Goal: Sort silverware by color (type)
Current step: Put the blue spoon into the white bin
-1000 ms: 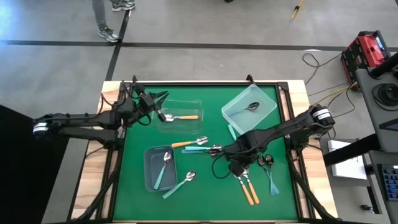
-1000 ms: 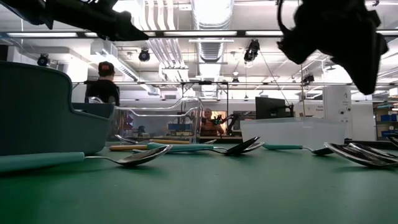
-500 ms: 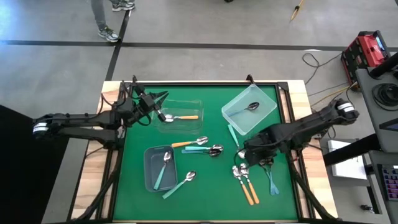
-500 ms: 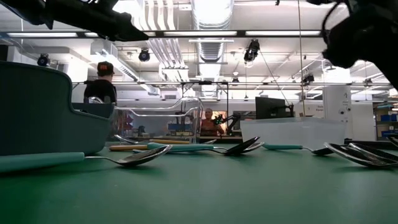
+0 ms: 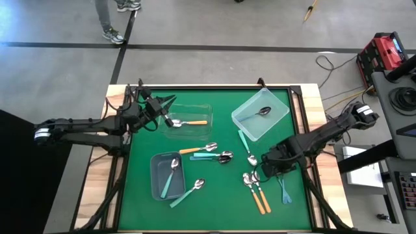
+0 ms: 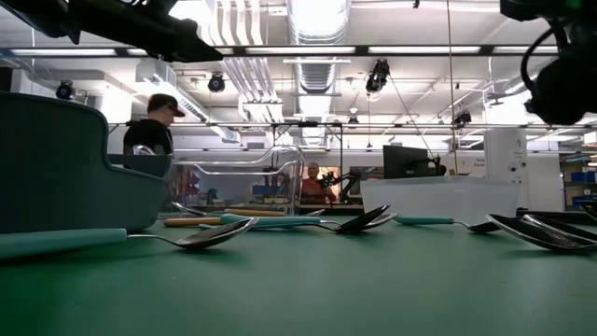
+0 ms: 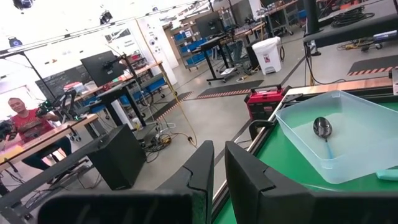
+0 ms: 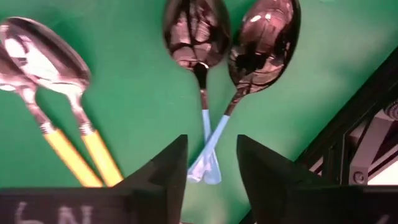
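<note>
Left gripper [image 5: 164,116] hovers over clear bin [image 5: 195,108] near far edge of mat, fingers together, nothing held; orange spoon [image 5: 188,122] lies inside.

Middle of mat: loose orange and teal spoons; grey bin [image 5: 156,177] holds teal spoon [image 5: 170,179].

Right gripper [image 5: 268,170], fingers apart and empty, over two crossed blue spoons [image 8: 208,134] near right edge, beside orange pair [image 5: 255,192].

Step, I judge: reaching for blue spoon. Next: descend, close on one handle.

One second before, this gripper stood further left, narrower.

Robotics lab, open hall, ceiling ducts [image 6: 317,23], desks with monitors [image 7: 102,65], seated person [image 7: 25,121]
</note>
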Available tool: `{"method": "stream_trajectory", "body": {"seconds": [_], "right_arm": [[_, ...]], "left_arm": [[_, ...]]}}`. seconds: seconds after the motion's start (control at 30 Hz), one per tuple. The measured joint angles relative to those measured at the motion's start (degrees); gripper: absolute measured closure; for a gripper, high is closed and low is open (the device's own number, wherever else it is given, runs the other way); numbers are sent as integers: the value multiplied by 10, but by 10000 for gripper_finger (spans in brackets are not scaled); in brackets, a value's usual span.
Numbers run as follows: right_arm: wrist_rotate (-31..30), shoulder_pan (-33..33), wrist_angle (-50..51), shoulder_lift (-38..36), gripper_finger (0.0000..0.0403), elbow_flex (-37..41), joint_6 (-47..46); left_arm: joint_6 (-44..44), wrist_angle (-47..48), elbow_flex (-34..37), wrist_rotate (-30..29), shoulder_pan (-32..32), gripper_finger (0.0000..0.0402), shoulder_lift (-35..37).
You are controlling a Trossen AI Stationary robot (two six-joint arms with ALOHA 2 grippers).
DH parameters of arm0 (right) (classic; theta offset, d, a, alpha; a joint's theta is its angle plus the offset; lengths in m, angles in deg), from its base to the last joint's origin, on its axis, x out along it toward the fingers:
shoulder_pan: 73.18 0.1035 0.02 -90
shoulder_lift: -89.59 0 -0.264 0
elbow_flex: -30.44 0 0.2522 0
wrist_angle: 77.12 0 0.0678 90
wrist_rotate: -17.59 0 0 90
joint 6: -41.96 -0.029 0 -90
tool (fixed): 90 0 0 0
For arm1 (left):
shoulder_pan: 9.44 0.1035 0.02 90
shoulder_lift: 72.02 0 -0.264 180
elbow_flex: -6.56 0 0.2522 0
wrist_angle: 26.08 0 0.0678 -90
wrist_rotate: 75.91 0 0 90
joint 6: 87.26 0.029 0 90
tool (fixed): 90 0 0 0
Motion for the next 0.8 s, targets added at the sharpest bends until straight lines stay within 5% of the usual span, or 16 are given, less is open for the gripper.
{"method": "stream_trajectory", "body": {"seconds": [0.3, 0.8], "right_arm": [[0, 32, -3, 0, 201, 35, -35], [-30, 43, -88, 0, 199, 105, -52]], "left_arm": [[0, 0, 0, 0, 0, 379, 0], [0, 0, 0, 0, 0, 379, 0]]}}
